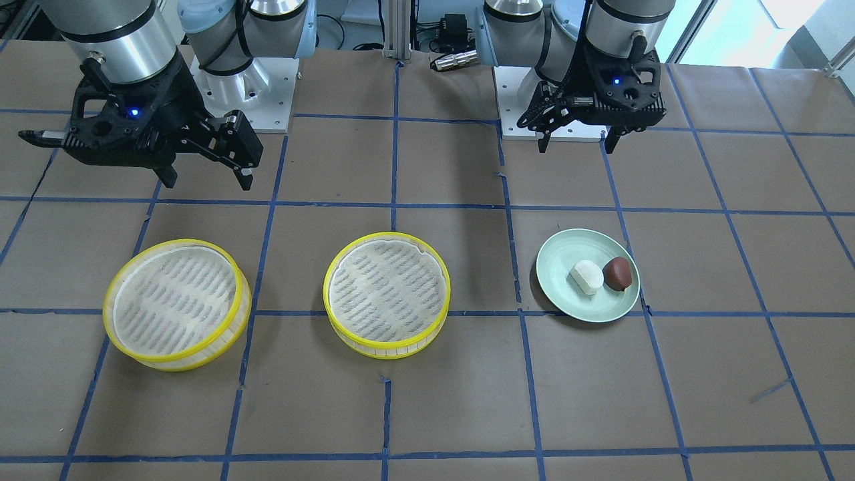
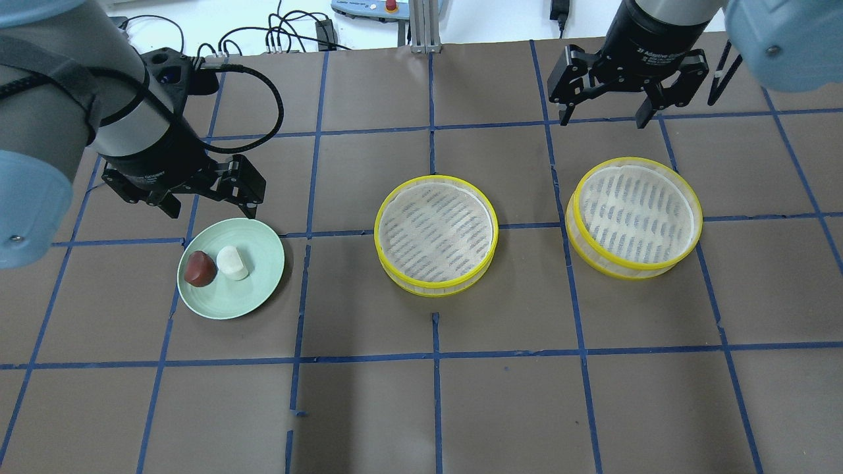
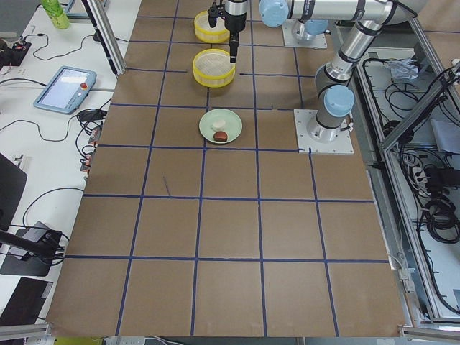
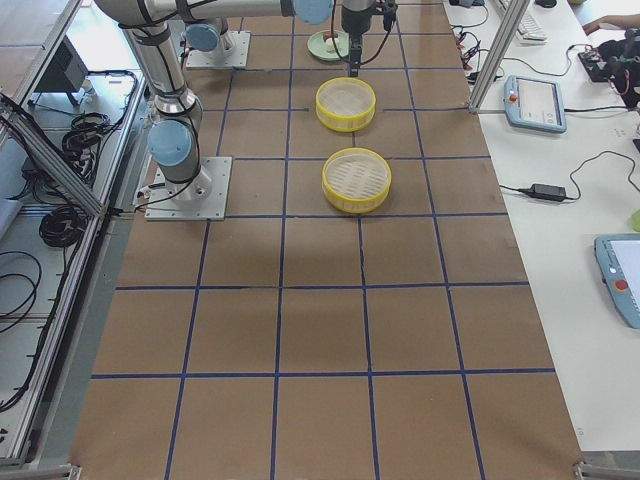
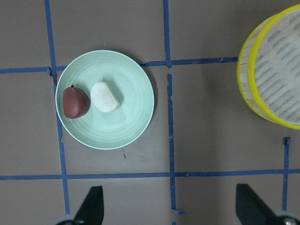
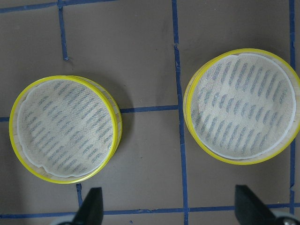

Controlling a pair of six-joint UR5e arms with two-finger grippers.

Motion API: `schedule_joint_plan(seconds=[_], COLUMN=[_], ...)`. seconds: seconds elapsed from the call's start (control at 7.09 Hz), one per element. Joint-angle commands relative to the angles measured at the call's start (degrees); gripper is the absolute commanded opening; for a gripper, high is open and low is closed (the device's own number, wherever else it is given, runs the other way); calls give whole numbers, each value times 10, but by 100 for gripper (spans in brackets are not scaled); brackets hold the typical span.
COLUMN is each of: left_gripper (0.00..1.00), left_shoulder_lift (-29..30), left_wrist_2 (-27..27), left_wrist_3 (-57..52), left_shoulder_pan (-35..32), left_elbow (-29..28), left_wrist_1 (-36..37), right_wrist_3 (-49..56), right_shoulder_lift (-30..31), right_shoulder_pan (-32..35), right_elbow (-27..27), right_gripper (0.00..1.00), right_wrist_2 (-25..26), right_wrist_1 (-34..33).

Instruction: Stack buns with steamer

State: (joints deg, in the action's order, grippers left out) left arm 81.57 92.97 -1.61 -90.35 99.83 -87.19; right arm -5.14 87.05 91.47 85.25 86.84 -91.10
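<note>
You are looking at a brown paper-covered tabletop [image 2: 500, 408] that is being divided into squares by blue tape lines. Two silver and black arms are reaching over it: the left arm [image 2: 72, 99] is coming in over the robot's left end, and the right arm [image 2: 665, 20] is coming in over the right end.

Two round, shallow steamers with yellow rims are sitting flat on the tabletop, apart from each other and not stacked. The middle steamer [image 2: 435, 234] is lying near the centre, and the right-hand steamer [image 2: 634, 216] is lying toward the robot's right. Each is showing a pale floor with rows of dark slots.

The left gripper [image 2: 212, 210] is hanging above the tabletop near the plate, touching nothing. Its jaws are standing wide apart and are gripping nothing; in the left wrist view the plate is showing beyond the two jaw tips. The right gripper [image 2: 602, 122] is hanging in the air near the right-hand steamer, and its jaws are likewise spread and released. In the right wrist view both steamers are lying beyond them.

A pale green plate [image 2: 253, 289] is resting on the tabletop at the robot's left, well apart from the middle steamer.

The two buns are lying on that plate, side by side. The white bun [image 2: 232, 263] is sitting nearer the steamers, and the reddish-brown bun [image 2: 199, 268] is sitting on its outer side, apparently touching it.
</note>
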Motion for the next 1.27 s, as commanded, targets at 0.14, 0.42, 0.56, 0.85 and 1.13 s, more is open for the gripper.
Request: schedule_joint_plan(seconds=[0.14, 0.42, 0.56, 0.85, 1.13], left_gripper=[100, 100, 100, 100, 100], left_shoulder_lift=[-1, -3, -3, 2, 10], left_wrist_2=[6, 6, 6, 0, -1], left_wrist_3=[-1, -1, -2, -66, -164], left_shoulder_pan=[1, 1, 2, 33, 115], left_elbow=[4, 5, 5, 14, 23], left_wrist_1=[-2, -4, -4, 1, -4], right_wrist_3=[0, 0, 0, 0, 1], right_shoulder_lift=[1, -1, -1, -1, -2], right_shoulder_pan=[-1, -2, -3, -3, -7], right_elbow=[0, 0, 0, 0, -1], right_gripper=[100, 100, 100, 100, 100], right_wrist_2=[0, 0, 0, 1, 1], right_wrist_1=[1, 0, 0, 1, 4])
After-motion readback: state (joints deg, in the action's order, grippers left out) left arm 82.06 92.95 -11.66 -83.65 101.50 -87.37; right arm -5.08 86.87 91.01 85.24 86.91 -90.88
